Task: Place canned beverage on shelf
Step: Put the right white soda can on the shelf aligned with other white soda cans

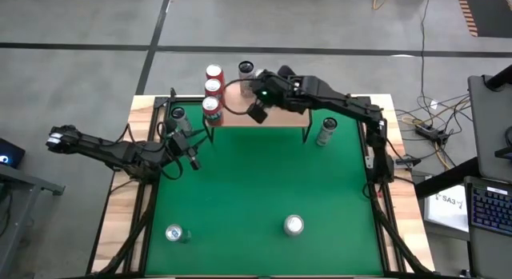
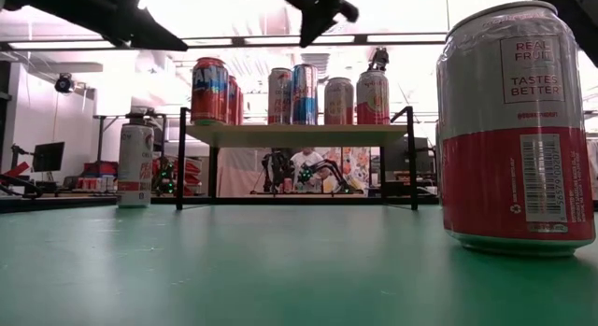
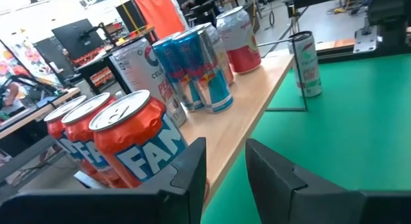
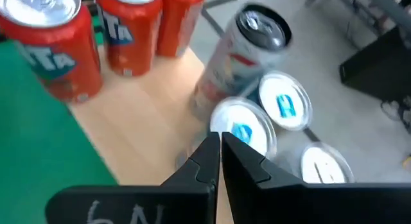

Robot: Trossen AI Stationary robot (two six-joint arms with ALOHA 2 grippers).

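The shelf (image 1: 272, 119) stands at the green table's far side, wood top on thin black legs. Several cans stand on it: three red ones (image 1: 212, 89) at its left end, blue ones (image 3: 196, 70) and a white-and-red one (image 3: 239, 38) farther along. My right gripper (image 4: 219, 137) hangs shut and empty above the shelf's middle (image 1: 258, 113), over the blue-topped cans (image 4: 286, 103). My left gripper (image 3: 226, 176) is open with nothing between its fingers, left of the shelf's near left corner (image 1: 192, 155) and pointing along the shelf's front edge.
On the table itself, one can (image 1: 178, 113) stands left of the shelf and one (image 1: 326, 131) at its right end. Two more cans (image 1: 174, 233) (image 1: 294, 225) are near the front edge; the latter looms large in the low view (image 2: 514, 130). Between them lies bare green mat.
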